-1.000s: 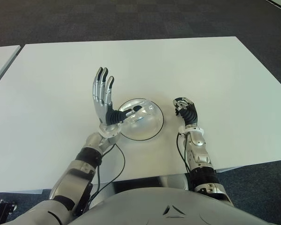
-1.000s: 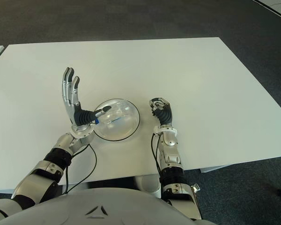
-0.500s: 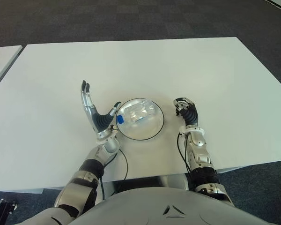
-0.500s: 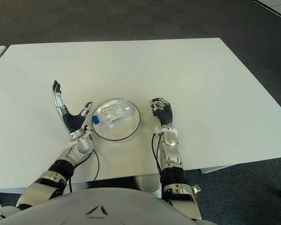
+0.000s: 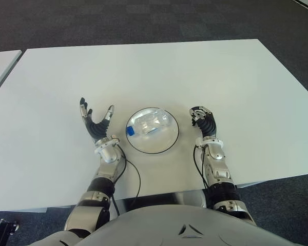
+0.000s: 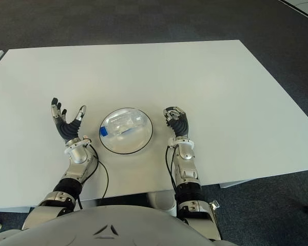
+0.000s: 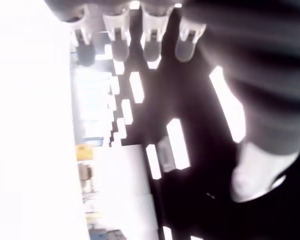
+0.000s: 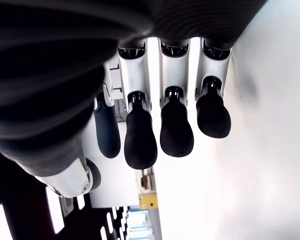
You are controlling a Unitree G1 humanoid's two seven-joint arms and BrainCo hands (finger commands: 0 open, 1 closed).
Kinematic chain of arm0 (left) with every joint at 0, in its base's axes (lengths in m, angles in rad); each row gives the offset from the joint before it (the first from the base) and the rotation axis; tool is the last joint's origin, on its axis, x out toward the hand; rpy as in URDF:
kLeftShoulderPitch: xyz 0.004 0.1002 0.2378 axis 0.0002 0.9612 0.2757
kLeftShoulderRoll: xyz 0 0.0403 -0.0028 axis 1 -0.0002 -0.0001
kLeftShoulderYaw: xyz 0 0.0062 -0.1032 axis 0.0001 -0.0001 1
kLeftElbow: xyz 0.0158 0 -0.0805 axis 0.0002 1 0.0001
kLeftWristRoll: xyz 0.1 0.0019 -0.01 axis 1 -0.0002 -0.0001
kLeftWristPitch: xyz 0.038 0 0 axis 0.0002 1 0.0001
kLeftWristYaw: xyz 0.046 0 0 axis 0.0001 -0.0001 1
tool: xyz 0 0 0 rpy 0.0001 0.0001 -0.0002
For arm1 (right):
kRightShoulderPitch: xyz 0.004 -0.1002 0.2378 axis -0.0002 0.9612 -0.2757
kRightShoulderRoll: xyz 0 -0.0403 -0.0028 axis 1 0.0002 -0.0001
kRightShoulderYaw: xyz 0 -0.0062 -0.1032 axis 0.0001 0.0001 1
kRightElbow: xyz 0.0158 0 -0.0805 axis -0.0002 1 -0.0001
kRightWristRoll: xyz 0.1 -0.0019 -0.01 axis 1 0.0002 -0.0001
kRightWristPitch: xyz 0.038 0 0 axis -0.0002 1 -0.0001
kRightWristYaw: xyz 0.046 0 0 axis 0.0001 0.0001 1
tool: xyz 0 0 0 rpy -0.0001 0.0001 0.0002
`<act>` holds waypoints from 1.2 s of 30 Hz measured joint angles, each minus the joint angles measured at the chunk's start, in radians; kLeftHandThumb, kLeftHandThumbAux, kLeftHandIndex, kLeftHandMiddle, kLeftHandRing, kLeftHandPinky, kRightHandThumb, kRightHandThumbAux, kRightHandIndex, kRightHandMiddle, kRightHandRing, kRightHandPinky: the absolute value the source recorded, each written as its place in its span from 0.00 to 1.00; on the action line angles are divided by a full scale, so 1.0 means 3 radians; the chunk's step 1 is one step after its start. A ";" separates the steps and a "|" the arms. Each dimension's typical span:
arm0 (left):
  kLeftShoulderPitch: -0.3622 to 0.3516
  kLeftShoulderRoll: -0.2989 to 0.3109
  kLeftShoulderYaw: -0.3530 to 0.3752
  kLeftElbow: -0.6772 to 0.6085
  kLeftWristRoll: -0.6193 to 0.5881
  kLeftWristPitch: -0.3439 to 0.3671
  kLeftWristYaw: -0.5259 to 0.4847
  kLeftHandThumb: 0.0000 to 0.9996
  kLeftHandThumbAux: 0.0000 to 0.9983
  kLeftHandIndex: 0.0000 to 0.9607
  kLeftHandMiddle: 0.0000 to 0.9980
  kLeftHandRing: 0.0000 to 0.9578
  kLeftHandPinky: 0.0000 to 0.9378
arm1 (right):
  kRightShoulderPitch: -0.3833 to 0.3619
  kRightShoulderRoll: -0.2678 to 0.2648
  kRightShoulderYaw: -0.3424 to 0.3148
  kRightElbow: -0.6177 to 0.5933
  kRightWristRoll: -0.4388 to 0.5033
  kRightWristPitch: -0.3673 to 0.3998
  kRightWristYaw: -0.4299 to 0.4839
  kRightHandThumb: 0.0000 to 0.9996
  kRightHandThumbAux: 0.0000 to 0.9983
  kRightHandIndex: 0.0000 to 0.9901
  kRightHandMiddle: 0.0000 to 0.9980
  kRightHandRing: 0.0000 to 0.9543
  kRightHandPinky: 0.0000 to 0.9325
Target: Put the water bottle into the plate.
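Lying on its side inside the plate (image 5: 170, 134), the water bottle (image 5: 150, 124) looks delivered, which likely explains why the left hand (image 5: 96, 126) shows just beside it, fingers spread and empty, while the right hand (image 5: 204, 121) sits curled opposite.

The left wrist view is blurred (only 4 fingertips (image 7: 119, 49) of the left robot hand (image 7: 140, 30) read)

A white table (image 5: 159, 72) fills most of the eye views, with dark carpet (image 5: 143, 20) beyond its far edge. A round clear plate (image 5: 161, 142) with a dark rim sits directly on it, near the table's front edge. A second white table's corner (image 5: 0, 64) shows well left of the plate.
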 measured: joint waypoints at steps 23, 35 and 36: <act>0.0273 0.0134 0.0389 -0.0423 -0.0339 0.0696 -0.0990 0.04 1.00 0.36 0.39 0.40 0.43 | -0.0085 -0.0033 -0.0006 0.0117 -0.0025 -0.0001 -0.0040 0.70 0.73 0.44 0.75 0.76 0.79; 0.0285 0.0229 0.0384 -0.0397 -0.0336 0.0793 -0.1372 0.33 0.90 0.45 0.46 0.50 0.53 | -0.0110 -0.0042 -0.0023 0.0163 0.0009 -0.0025 0.0019 0.70 0.73 0.44 0.75 0.77 0.79; 0.0285 0.0238 0.0383 -0.0386 -0.0330 0.0796 -0.1393 0.46 0.84 0.45 0.47 0.51 0.53 | -0.0111 -0.0043 -0.0022 0.0166 0.0010 -0.0028 0.0023 0.70 0.73 0.44 0.75 0.77 0.79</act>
